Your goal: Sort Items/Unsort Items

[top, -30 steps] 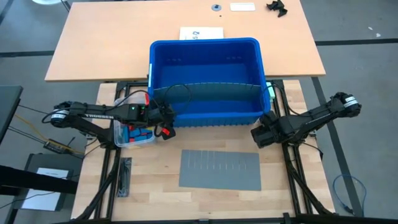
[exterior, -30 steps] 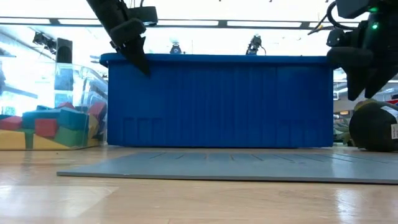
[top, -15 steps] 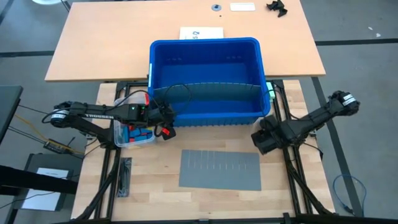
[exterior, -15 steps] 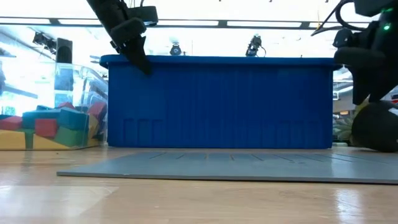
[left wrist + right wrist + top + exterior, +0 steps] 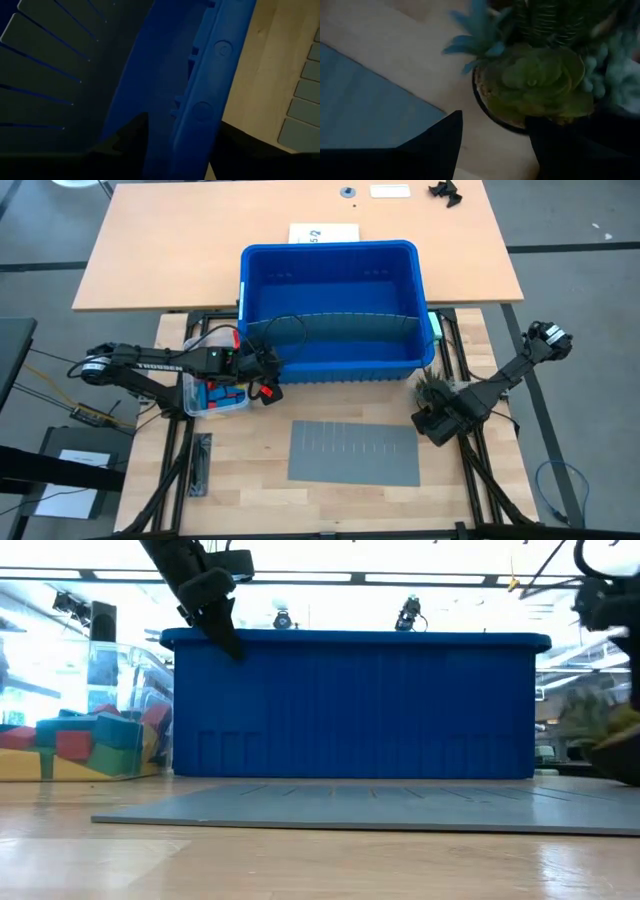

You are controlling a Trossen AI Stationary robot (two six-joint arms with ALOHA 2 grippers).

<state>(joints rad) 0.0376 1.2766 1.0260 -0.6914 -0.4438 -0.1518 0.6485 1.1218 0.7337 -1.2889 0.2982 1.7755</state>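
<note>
Toy blocks (image 5: 216,395) sit in a clear tub at the table's left, just beside the left end effector (image 5: 262,377).
That end effector straddles the blue bin's (image 5: 330,258) front rim, fingers parted, empty; the right end effector (image 5: 437,421), open and empty, hovers over a potted succulent (image 5: 535,80), well apart.

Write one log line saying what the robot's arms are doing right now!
left gripper: open, straddling blue bin front wall | right gripper: open, above potted plant | blocks: in clear tub
</note>
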